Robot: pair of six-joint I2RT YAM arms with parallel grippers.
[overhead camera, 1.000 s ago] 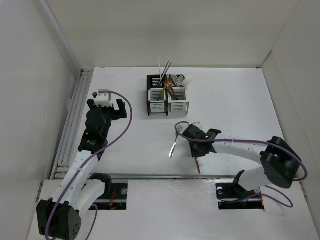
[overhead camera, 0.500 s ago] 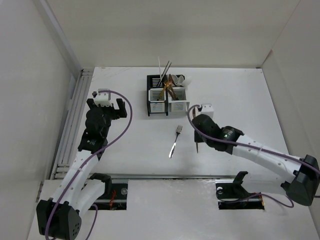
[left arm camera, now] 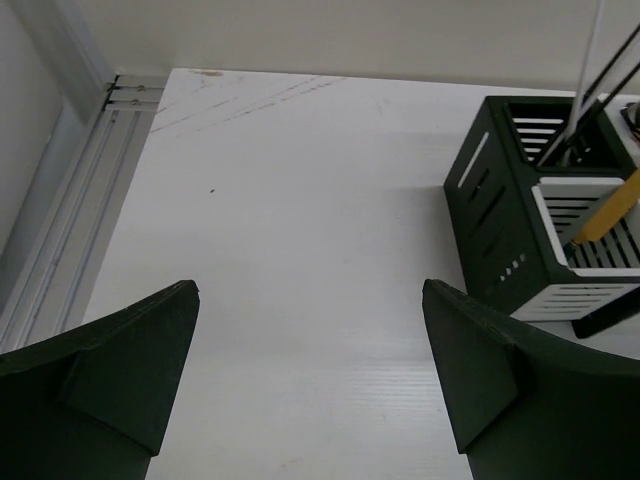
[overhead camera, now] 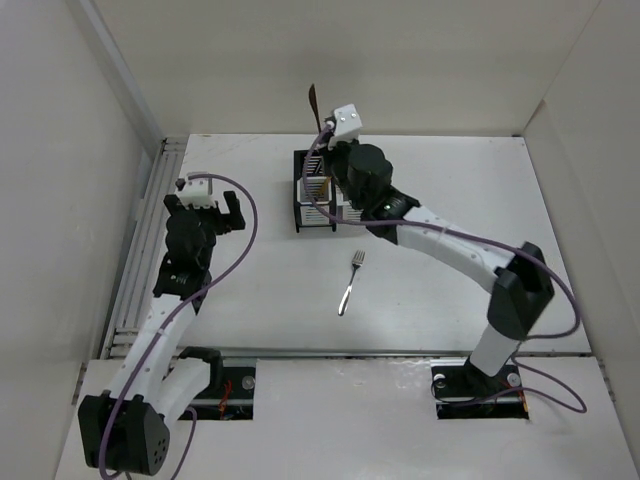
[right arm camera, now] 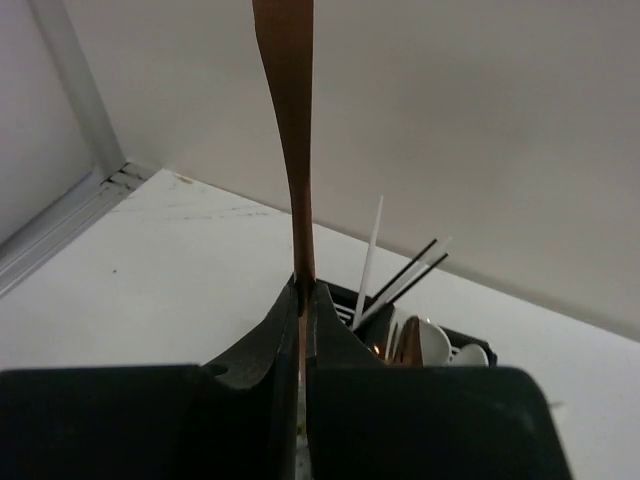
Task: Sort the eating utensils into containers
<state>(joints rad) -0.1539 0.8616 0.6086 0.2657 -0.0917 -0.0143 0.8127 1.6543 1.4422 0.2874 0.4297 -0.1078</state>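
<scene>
My right gripper (overhead camera: 324, 142) is shut on a slim copper utensil (overhead camera: 313, 101) that stands upright, its blade pointing up, above the back of the containers. In the right wrist view the copper utensil (right arm camera: 292, 120) is pinched between the shut right gripper (right arm camera: 303, 295), with chopsticks (right arm camera: 410, 275) and white spoons (right arm camera: 432, 342) below. The black container (overhead camera: 312, 208) and the white container (overhead camera: 358, 211) stand joined near the table's back. A fork (overhead camera: 351, 280) lies on the table in front of them. My left gripper (overhead camera: 203, 208) hangs open and empty to the left of the black container (left arm camera: 495, 220).
Side walls enclose the table. A metal rail (overhead camera: 145, 240) runs along its left edge. In the left wrist view bare table lies between the left gripper's (left arm camera: 310, 300) fingers, and chopsticks (left arm camera: 585, 110) stick out of the black caddy.
My right arm lifted the copper utensil from the table beside the fork and swung it up over the containers. The left gripper shifted slightly to the left, still open.
</scene>
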